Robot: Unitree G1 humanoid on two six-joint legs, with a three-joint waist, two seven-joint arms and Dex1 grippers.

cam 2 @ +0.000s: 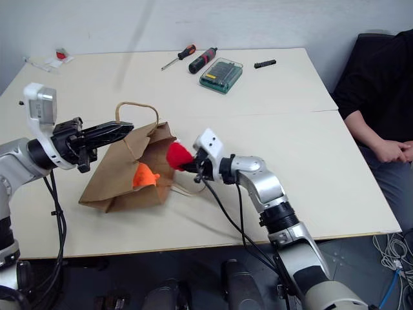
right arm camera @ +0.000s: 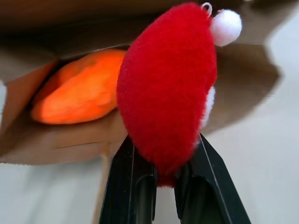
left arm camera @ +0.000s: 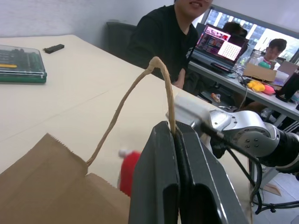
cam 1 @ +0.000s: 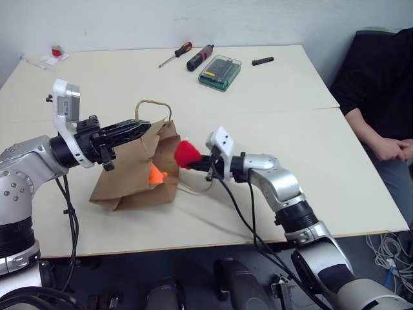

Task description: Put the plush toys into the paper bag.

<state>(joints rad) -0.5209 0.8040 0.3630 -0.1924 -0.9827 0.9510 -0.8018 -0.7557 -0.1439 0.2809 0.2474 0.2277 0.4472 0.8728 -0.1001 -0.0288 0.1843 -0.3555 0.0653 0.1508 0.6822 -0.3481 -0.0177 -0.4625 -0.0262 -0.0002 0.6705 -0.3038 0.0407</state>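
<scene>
- Worktop (cam 1: 271, 148): pale cream, a seam running across it at mid-depth. White wall behind.
- Far edge, around 12 o'clock: two screwdrivers (cam 1: 187, 55), green bit case (cam 1: 220, 72), small black bar (cam 1: 262, 61). Small red-and-white bits at the 10 o'clock corner (cam 1: 57, 53).
- Person in black (cam 1: 381, 97) seated at 3 o'clock, hands on lap.
- Paper bag (cam 1: 132, 177) lies on its side at centre, mouth facing 3 o'clock. Orange plush (cam 1: 157, 174) sits just inside the mouth.
- My left tool (cam 1: 139, 127) is clamped on the bag's upper cord handle (cam 1: 155, 103), holding the mouth up.
- My right tool (cam 1: 200, 163) pinches the red plush (cam 1: 188, 154) right at the bag mouth, off the worktop.
- Left wrist view adds: cord (left arm camera: 140, 88) pinched between the fingers (left arm camera: 154, 186); a second desk with monitors (left arm camera: 224, 42) and more people behind.
- Right wrist view adds: the red plush's white pom-pom (right arm camera: 226, 27); orange plush (right arm camera: 77, 88) lying inside on the bag's lower wall.
</scene>
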